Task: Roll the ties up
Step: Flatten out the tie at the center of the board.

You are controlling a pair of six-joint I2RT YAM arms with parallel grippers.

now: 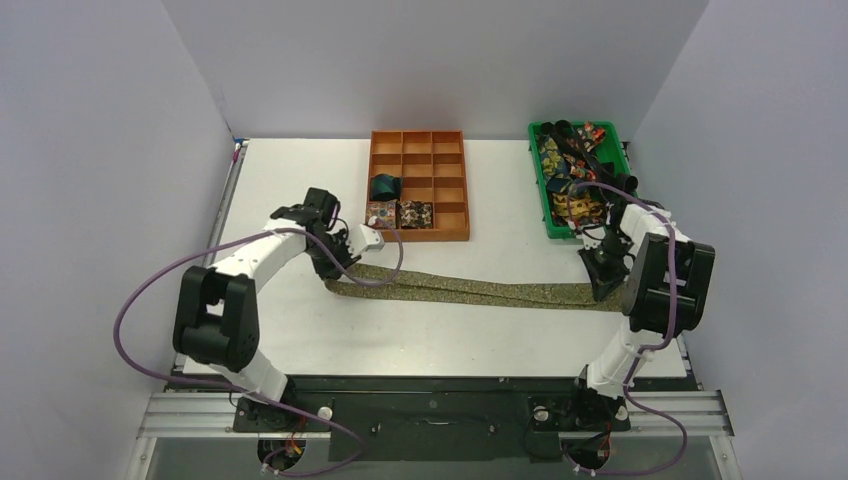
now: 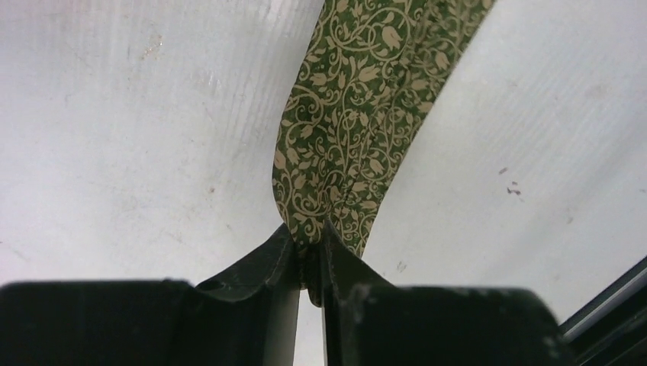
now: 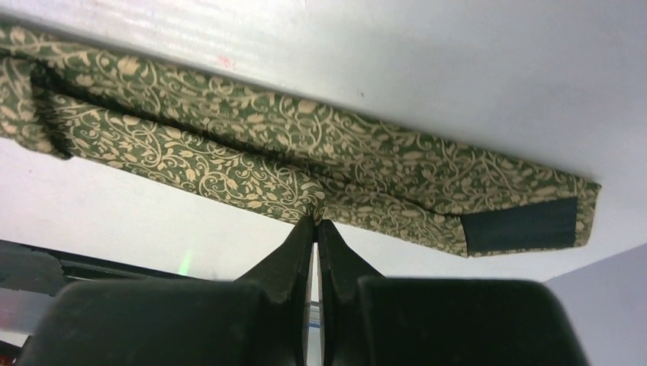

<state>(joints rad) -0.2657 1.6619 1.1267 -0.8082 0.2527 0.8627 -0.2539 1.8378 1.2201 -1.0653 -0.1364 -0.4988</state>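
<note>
The olive-gold tie (image 1: 480, 291) lies stretched across the white table (image 1: 300, 330), running from the left gripper (image 1: 338, 265) to the right gripper (image 1: 606, 287). In the left wrist view the left gripper (image 2: 309, 255) has its fingers pressed onto the tie's (image 2: 358, 114) rounded folded end, the fabric clamped between the tips. In the right wrist view the right gripper (image 3: 315, 229) is drawn nearly together, nipping the near edge of the tie (image 3: 252, 145) just short of its squared end.

The cloth is olive green, covered in a pale gold pattern of scrolling vines and leaves. It is doubled lengthwise into 2 layers lying one beside and partly over the other. A dark fabric loop (image 3: 519, 226) sits on the end by the right gripper.

Beyond the tie stands an orange-brown divided tray (image 1: 450, 185). A dark teal coil (image 1: 384, 186) sits in a compartment of its left column, and 2 floral coils (image 1: 398, 213) fill neighbouring compartments of the near row. At the far right, a green bin (image 1: 541, 195) holds a heap of loose ties (image 1: 572, 165).
</note>
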